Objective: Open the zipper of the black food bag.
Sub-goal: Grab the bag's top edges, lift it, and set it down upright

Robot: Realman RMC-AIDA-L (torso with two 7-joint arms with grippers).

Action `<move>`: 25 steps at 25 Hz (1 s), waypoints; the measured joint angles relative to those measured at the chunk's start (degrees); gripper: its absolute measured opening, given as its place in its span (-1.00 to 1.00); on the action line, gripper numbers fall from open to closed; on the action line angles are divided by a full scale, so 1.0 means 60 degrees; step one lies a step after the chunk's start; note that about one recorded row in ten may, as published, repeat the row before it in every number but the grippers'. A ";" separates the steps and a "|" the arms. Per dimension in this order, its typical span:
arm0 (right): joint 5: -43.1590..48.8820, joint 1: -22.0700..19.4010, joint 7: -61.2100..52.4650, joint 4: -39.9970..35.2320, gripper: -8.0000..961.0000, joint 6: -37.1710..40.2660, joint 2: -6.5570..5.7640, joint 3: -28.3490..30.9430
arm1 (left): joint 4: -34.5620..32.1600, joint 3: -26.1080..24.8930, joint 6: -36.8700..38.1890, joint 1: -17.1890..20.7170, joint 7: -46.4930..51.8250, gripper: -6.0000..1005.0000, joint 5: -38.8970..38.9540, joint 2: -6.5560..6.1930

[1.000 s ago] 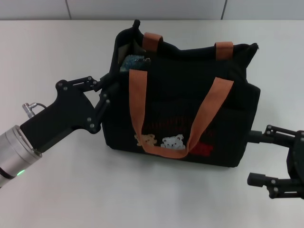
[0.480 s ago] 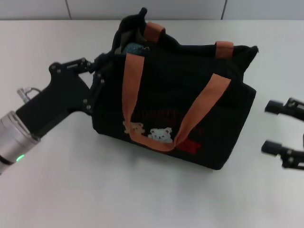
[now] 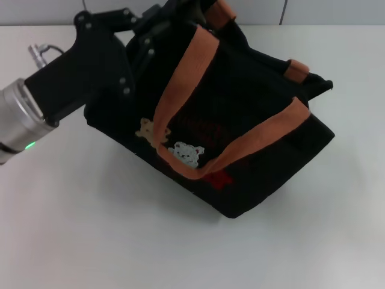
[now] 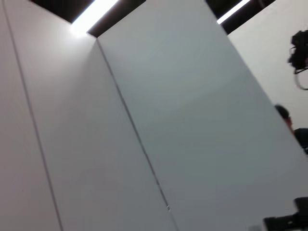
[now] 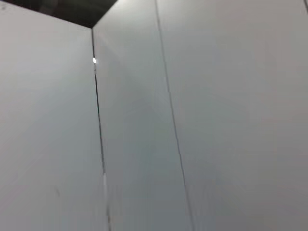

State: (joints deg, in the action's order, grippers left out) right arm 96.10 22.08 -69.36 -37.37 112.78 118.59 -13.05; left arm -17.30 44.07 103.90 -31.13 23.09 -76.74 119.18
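Note:
The black food bag is tilted in the head view, its left end raised off the white table and its right end low. An orange handle hangs across its front above two bear patches and red print. My left gripper is at the bag's raised upper-left end, shut on the fabric there. The zipper along the top rim is hidden behind the gripper and the bag's folds. My right gripper is out of view. Both wrist views show mostly pale wall panels.
The second orange handle pokes up at the bag's far right rim. A wall with panel seams runs along the table's far edge.
My left gripper has risen and moved back with the bag's left end, tipping the bag and swinging it. The right gripper has drawn away to the right and left the view.

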 joint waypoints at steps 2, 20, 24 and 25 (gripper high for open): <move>0.0134 0.0282 -0.0842 -0.0545 0.73 -0.0248 -0.0073 -0.0387 | -0.0079 0.0118 0.0099 -0.0124 -0.0029 -0.77 -0.0008 0.0000; 0.3106 0.3443 -0.9300 -0.6116 0.73 -0.1681 -0.0608 -0.6039 | -0.0206 0.0508 0.0187 -0.0298 -0.0232 -0.77 -0.0052 0.0001; 0.4042 0.3155 -0.7441 -0.7424 0.73 -0.1834 -0.0382 -0.6742 | -0.0216 0.0511 0.0262 -0.0268 -0.0261 -0.77 -0.0051 0.0001; 0.4182 0.3080 -0.7278 -0.7682 0.73 -0.1978 -0.0310 -0.6841 | -0.0218 0.0531 0.0271 -0.0268 -0.0261 -0.77 -0.0048 0.0001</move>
State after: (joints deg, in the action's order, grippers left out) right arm 121.19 40.56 -113.02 -83.46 100.91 116.73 -54.10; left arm -18.61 47.25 105.53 -32.74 21.53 -77.03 119.18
